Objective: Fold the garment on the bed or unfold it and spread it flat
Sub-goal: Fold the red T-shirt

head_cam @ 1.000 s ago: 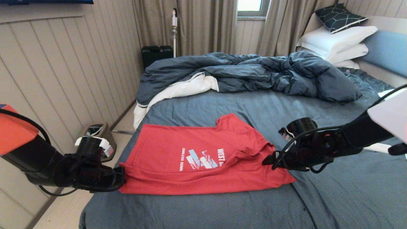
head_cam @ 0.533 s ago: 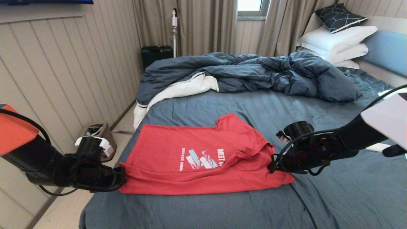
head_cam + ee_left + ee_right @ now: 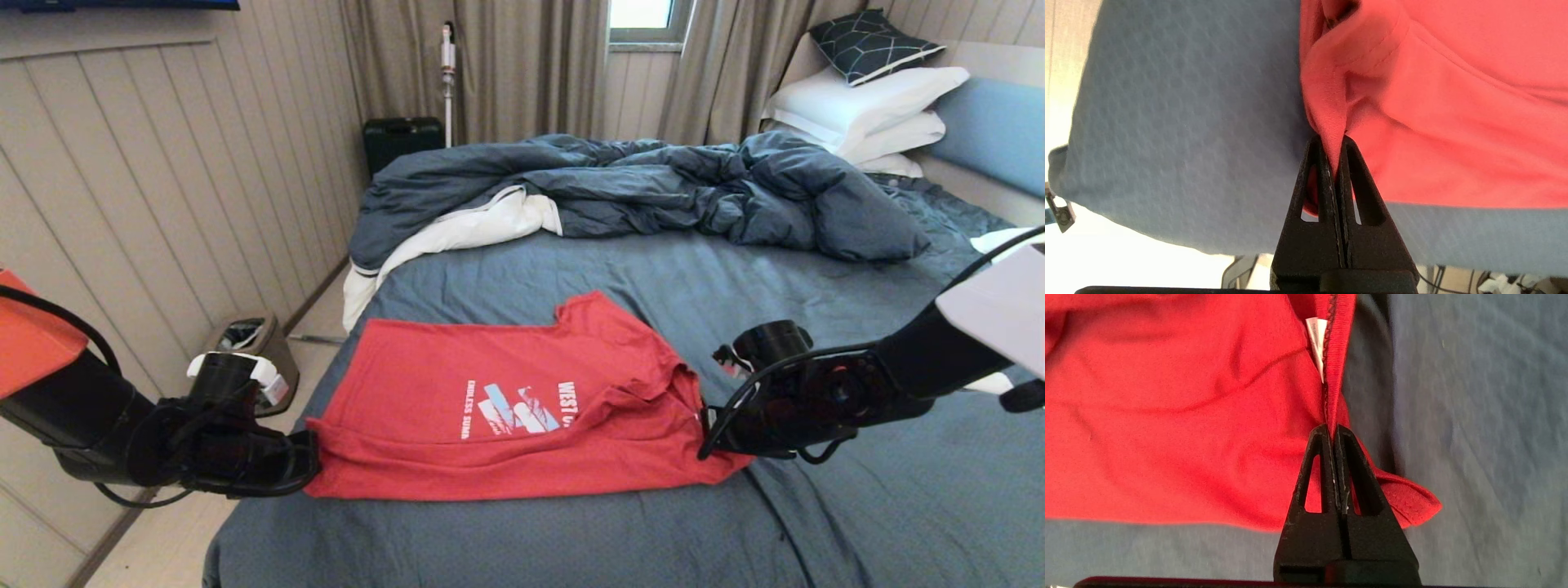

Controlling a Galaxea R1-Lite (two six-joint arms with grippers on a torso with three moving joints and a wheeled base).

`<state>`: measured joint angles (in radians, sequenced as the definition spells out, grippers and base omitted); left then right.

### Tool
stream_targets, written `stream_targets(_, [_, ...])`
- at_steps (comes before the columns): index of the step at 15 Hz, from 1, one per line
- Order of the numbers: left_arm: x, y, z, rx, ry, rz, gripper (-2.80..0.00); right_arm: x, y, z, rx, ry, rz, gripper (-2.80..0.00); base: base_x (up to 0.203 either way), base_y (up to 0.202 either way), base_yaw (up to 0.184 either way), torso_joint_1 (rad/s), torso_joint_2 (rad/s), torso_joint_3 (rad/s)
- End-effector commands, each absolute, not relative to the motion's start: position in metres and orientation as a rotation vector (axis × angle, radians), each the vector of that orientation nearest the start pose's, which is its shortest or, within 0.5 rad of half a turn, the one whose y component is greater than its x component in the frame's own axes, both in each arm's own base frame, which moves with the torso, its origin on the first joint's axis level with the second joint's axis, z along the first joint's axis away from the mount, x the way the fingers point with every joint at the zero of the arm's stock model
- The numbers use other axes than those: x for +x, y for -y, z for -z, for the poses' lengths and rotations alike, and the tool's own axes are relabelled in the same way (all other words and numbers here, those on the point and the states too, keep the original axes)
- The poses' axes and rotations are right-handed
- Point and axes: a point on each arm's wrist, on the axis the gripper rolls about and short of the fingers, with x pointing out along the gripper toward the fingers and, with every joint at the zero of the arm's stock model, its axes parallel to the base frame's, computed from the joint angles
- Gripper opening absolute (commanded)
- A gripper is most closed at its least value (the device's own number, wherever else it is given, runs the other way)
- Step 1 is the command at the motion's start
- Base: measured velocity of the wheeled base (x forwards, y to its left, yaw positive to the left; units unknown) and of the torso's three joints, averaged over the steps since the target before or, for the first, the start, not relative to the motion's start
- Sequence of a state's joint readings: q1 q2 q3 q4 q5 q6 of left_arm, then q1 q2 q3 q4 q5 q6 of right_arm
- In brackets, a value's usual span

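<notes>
Slate-blue textured bed (image 3: 571, 269), soft red garment (image 3: 506, 408) pinched by left gripper (image 3: 1332, 141) and right gripper (image 3: 1332, 430) fingers.

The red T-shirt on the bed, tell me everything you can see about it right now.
The red short-sleeved cotton-looking T-shirt lies on the slate-blue bed sheet, near its front edge, collar toward the robot's right. White "WEST" lettering and a white and light-blue graphic show; the front part is folded over, hiding the rest. The left tool is shut on its hem end, the right tool on the ribbed collar beside a small white tag. Creases bunch near the collar.
</notes>
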<state>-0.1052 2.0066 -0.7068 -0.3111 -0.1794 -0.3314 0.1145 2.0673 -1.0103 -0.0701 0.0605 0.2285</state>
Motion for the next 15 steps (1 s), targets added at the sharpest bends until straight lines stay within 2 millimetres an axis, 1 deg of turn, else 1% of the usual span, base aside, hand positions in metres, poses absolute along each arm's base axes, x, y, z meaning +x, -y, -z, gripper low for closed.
stream_targets(1, [0.294,0.037,-0.048,-0.343,-1.004,0.103,-2.8,0.342,-0.041,-0.071,0.185,-0.988,-0.049,-2.8,0.0,0.0,0.0,0.0,0.0,0.0])
stream_targets(3, [0.287,0.037,-0.055,-0.347,-0.994,0.11,-2.8,0.333,-0.038,-0.076,0.188,-0.984,-0.046,-2.8,0.0,0.0,0.0,0.0,0.0,0.0])
stream_targets(5, [0.279,0.04,-0.057,-0.343,-0.999,0.121,-2.8,0.325,-0.036,-0.081,0.188,-0.982,-0.047,-2.8,0.0,0.0,0.0,0.0,0.0,0.0])
stream_targets(7, [0.273,0.044,-0.054,-0.336,-1.02,0.136,-2.8,0.32,-0.035,-0.083,0.19,-0.979,-0.046,-2.8,0.0,0.0,0.0,0.0,0.0,0.0])
stream_targets(9, [0.268,0.045,-0.056,-0.331,-1.019,0.146,-2.8,0.314,-0.034,-0.084,0.18,-0.986,-0.049,-2.8,0.0,0.0,0.0,0.0,0.0,0.0])
stream_targets(15, [0.262,0.044,-0.073,-0.304,-0.996,0.163,-2.8,0.302,-0.028,-0.089,0.154,-0.983,-0.055,-2.8,0.0,0.0,0.0,0.0,0.0,0.0])
